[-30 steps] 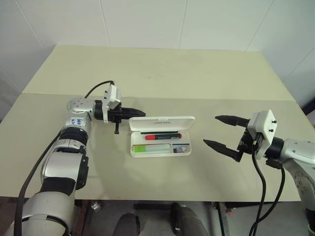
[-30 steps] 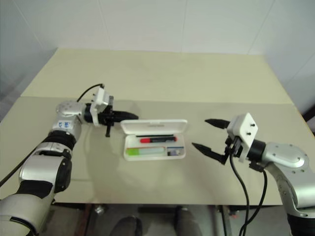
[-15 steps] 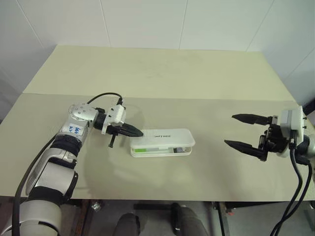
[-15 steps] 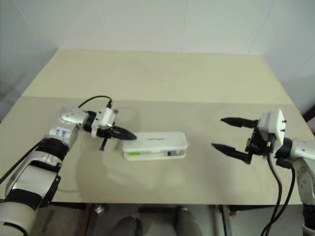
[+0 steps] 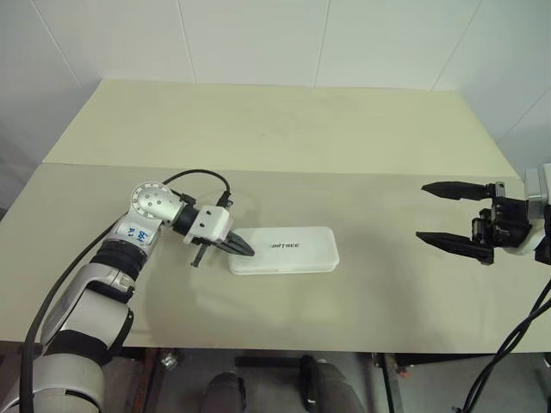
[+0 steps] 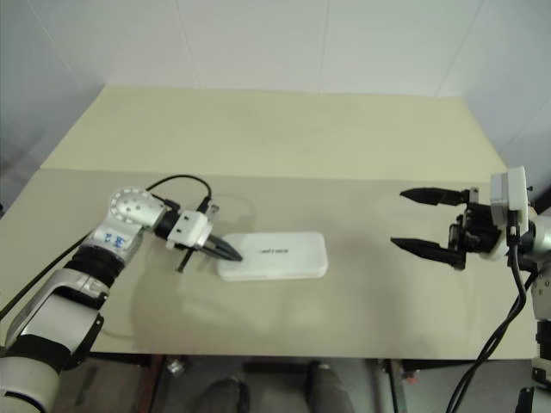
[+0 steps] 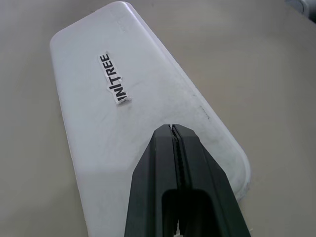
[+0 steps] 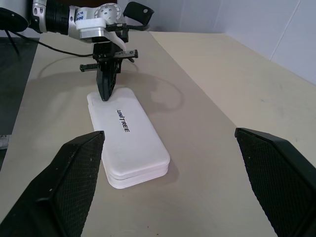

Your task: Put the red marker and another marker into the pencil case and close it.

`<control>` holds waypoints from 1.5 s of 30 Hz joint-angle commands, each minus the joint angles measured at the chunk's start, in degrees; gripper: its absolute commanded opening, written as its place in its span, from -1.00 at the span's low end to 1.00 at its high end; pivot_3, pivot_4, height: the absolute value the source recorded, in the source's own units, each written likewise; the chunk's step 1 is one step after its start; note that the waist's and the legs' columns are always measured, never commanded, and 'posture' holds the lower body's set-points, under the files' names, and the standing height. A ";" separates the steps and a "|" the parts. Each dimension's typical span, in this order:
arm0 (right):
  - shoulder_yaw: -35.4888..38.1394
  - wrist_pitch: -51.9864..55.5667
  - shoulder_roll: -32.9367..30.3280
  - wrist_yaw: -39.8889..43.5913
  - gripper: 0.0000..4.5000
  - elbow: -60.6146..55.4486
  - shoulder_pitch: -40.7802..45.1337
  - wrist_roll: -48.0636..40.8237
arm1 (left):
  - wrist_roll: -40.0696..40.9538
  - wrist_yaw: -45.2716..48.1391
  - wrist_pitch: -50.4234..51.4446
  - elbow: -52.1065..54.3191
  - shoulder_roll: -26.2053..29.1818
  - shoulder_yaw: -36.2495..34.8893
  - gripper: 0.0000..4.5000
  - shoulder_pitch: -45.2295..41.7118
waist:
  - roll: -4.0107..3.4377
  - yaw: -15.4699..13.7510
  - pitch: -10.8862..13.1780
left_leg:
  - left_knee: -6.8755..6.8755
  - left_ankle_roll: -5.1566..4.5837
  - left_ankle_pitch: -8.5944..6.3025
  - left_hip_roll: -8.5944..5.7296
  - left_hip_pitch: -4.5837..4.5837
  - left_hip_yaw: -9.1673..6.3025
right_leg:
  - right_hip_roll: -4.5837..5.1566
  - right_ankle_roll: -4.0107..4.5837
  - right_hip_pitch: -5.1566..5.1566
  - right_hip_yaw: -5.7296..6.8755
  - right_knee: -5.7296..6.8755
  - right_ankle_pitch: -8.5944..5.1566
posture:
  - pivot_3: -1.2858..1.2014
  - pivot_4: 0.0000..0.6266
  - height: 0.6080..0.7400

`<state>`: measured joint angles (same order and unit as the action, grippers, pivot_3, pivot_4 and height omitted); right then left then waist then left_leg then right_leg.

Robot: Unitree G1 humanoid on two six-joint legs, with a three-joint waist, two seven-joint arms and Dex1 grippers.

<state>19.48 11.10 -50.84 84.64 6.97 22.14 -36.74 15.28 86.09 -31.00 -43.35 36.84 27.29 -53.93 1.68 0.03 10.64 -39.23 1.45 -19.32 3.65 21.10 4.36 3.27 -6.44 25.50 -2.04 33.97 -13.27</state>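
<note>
The white pencil case lies shut in the middle of the table, its dark logo on top of the lid. The red marker and the other marker are hidden inside it. My left gripper is shut, angled downward, and its tips rest on the lid at the case's left end. Far off to the right, my right gripper hangs open above the table and points left toward the case with nothing between its fingers.
The cream table has a seam running across it behind the case. A black cable loops over my left wrist. White walls stand behind the table's far edge.
The case's lid has gone from standing open to lying shut. My left gripper has sunk with it onto the lid. My right gripper has drawn away to the right.
</note>
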 commanded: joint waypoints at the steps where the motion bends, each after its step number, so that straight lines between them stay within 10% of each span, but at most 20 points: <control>1: -0.08 -1.54 -0.68 1.05 1.00 -0.42 1.30 0.16 | -2.63 6.41 -2.15 1.19 1.03 3.73 -0.99 -0.25 | -0.02 0.00 -0.01 | 0.00 0.00 0.00 0.00 -0.01 0.00 | 0.00 0.00 0.00 0.00 0.01 0.00 | 0.03 -0.52 1.00; 11: -1.72 -2.63 0.59 0.31 1.00 -0.53 1.92 0.85 | 0.02 6.41 -1.98 2.08 1.38 9.94 -0.99 -1.82 | -0.12 0.02 -0.07 | -0.03 -0.01 0.01 0.00 -0.15 0.10 | 0.00 0.01 0.00 -0.12 -0.01 -0.01 | 0.03 -0.52 1.00; 29: -4.94 -1.86 1.67 0.14 1.00 -1.58 3.28 0.95 | 12.92 -1.05 9.43 7.46 -5.09 -19.81 -0.99 7.48 | -0.16 0.08 -0.05 | -0.18 -0.03 0.04 0.00 -0.02 0.09 | 0.00 -0.12 0.00 -0.13 0.15 0.07 | 0.03 -0.52 1.00; 45: -3.90 -0.74 1.45 -2.02 1.00 -5.57 1.20 0.52 | 21.17 6.41 18.07 15.40 6.18 -30.07 0.99 19.59 | -0.17 -0.01 -0.05 | -0.19 0.03 0.07 0.02 -0.12 0.09 | 0.00 -0.11 0.00 -0.12 0.10 0.07 | 0.03 -0.52 1.00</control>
<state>13.79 10.65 -48.84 83.00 3.42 23.57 -35.38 35.71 86.09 -12.58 -27.88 41.96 -1.97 -34.56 1.51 0.02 10.59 -39.42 1.48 -19.24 3.68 20.98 4.44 3.27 -6.54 25.50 -2.17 34.07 -13.20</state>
